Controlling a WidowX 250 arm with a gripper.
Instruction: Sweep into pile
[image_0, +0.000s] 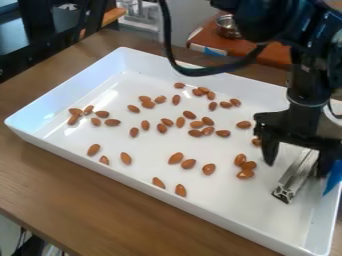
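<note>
The gripper hangs low over the right end of the white tray, its two fingers spread wide apart. Between and below them a metal bar slants down to the left; its upper end is hidden behind the gripper, and I cannot tell whether either finger touches it. At the tray's right wall a blue piece shows partly. Many brown almonds lie scattered over the tray's left and middle, some in small clusters. A cluster of almonds lies just left of the bar, and one almond is beside the left finger.
The tray's raised walls surround the almonds on a brown wooden table. A black cable loops over the tray's far wall. Behind stand a reddish-brown surface with a metal bowl and dark furniture at the upper left.
</note>
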